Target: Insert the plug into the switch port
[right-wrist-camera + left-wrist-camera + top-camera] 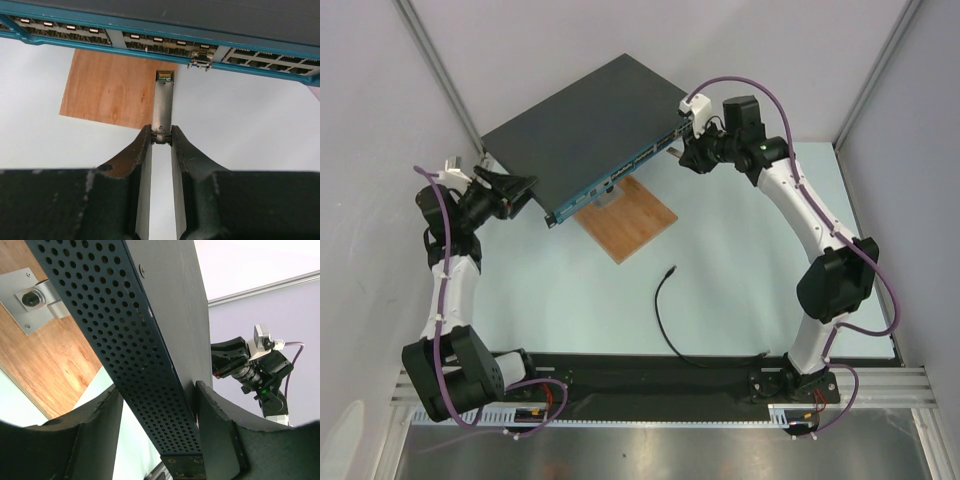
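Observation:
The switch (590,120) is a flat dark-grey box with a teal front strip (620,178) and a row of ports (155,41). A thin black cable (665,325) lies loose on the table, held by neither gripper. My right gripper (161,135) is shut on the plug, a short grey metal piece (163,100), whose tip sits just short of the port row. It shows at the switch's right front corner (685,150). My left gripper (157,390) spans the switch's perforated side (125,340) at its left corner (525,190), fingers against it.
A brown wooden board (630,218) lies under and in front of the switch. A silver bracket (35,300) is fixed on the board beneath the box. Another small metal piece (200,62) sticks out of the port row. Frame posts stand at the back corners.

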### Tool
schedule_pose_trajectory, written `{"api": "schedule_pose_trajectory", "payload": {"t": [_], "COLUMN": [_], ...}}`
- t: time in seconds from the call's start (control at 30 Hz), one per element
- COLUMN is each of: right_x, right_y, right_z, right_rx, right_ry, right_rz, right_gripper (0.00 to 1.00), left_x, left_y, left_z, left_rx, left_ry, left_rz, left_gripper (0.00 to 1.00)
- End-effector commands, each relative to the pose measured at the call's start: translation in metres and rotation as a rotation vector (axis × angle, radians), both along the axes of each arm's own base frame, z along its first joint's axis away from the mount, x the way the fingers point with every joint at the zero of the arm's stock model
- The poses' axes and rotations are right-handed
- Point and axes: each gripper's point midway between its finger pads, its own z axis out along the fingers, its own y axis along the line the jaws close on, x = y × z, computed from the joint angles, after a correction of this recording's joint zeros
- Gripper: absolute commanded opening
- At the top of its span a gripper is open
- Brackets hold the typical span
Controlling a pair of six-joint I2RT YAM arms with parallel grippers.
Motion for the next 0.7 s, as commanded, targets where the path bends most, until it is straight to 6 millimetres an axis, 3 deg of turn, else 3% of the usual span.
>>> {"api": "schedule_pose_trajectory", "payload": {"t": [0.0,0.37,0.67], "right_x": [-0.0130,-0.0070,-0.0072], "right_y": [-0.0020,0.0024,0.0044], "right_z": [0.0529,0.0617,0.0521], "right_rx": [0.053,0.083,0.056], "right_ry": [-0.089,-0.095,-0.093], "right_rz": [0.027,0.011,-0.021], "right_gripper": [0.00,0.00,0.00], "left_x": [0.0109,0.0109,0.0109], "left_y": [-0.0001,0.0012,0.0007], "left_z": [0.0190,0.0202,0.0200], "left_rx": [0.053,0.056,0.058], "left_ry": [-0.086,-0.085,-0.084], "left_rz": [0.008,0.017,0.015], "left_gripper": [0.00,0.00,0.00]}}
